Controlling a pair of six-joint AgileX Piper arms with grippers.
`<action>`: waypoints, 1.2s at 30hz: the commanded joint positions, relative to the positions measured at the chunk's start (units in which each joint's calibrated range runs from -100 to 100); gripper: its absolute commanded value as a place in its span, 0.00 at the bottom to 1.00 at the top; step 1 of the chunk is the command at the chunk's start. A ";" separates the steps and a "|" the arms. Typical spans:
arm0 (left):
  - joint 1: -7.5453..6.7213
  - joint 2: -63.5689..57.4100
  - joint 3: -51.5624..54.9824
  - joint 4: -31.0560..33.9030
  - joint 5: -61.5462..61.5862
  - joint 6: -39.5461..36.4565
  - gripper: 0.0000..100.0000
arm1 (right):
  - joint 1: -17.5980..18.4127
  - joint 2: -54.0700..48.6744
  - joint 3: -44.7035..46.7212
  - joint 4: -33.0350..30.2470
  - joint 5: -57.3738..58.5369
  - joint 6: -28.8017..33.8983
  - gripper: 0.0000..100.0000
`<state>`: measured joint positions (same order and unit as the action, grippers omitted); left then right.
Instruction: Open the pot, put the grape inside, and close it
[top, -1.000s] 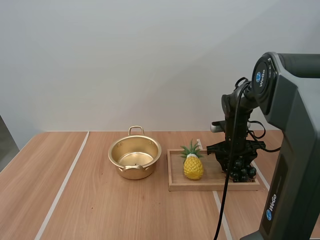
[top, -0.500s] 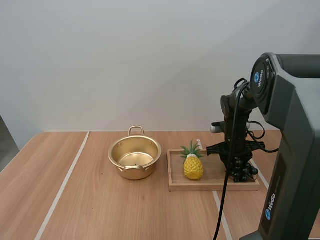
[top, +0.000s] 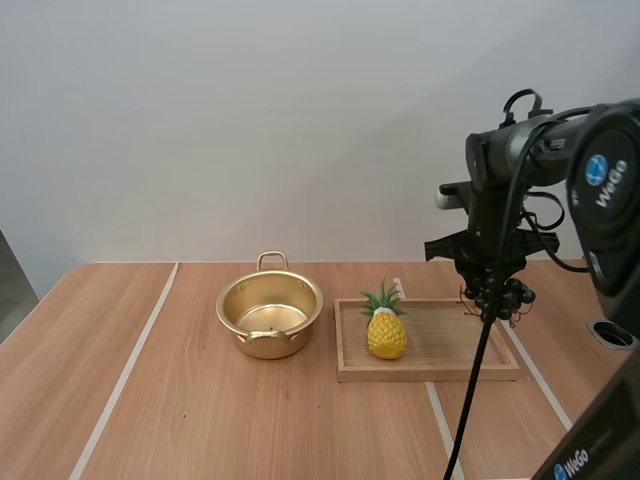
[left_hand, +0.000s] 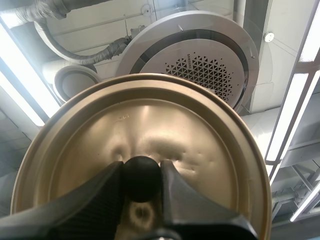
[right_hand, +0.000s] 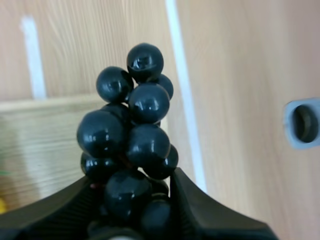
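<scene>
In my left wrist view the left gripper (left_hand: 142, 181) is clamped on the black knob (left_hand: 142, 169) of the gold lid (left_hand: 200, 145), one finger on each side. The lid's top face is turned to the camera. In my right wrist view the right gripper (right_hand: 131, 200) is pinched on the grapes (right_hand: 131, 135). The tips grip one end of the bunch and the dark berries stick out past them, over the right end of the tray (right_hand: 45, 145) and the bare worktop (right_hand: 240, 65) beside it. From the high view, the tray lies on the right half of the worktop, nearer the far edge than the near one, with a pineapple (top: 386, 332) upright at its left end. The grapes hang in the air in the right gripper above the tray's far right corner, clear of its floor. The pot (top: 270, 315) stands uncovered just left of the tray, with a narrow gap between them. One pot handle points to the far edge and one to the near edge.
</scene>
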<state>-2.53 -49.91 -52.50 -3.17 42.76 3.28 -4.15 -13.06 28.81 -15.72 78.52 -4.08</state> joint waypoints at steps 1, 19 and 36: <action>-0.11 0.37 -0.04 0.33 0.60 -0.27 0.00 | -0.31 -6.12 0.26 -0.05 1.28 -0.04 0.00; -0.11 0.37 -0.04 -0.01 4.74 -0.37 0.00 | 1.68 -17.24 -12.43 11.15 -6.94 -16.09 0.00; -0.11 0.37 -0.04 -0.01 5.79 0.97 0.00 | 11.01 -16.57 -13.50 40.71 -3.22 -39.97 0.00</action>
<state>-2.53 -49.91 -52.50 -3.17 48.08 4.01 6.03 -29.17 16.07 24.31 73.93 -41.66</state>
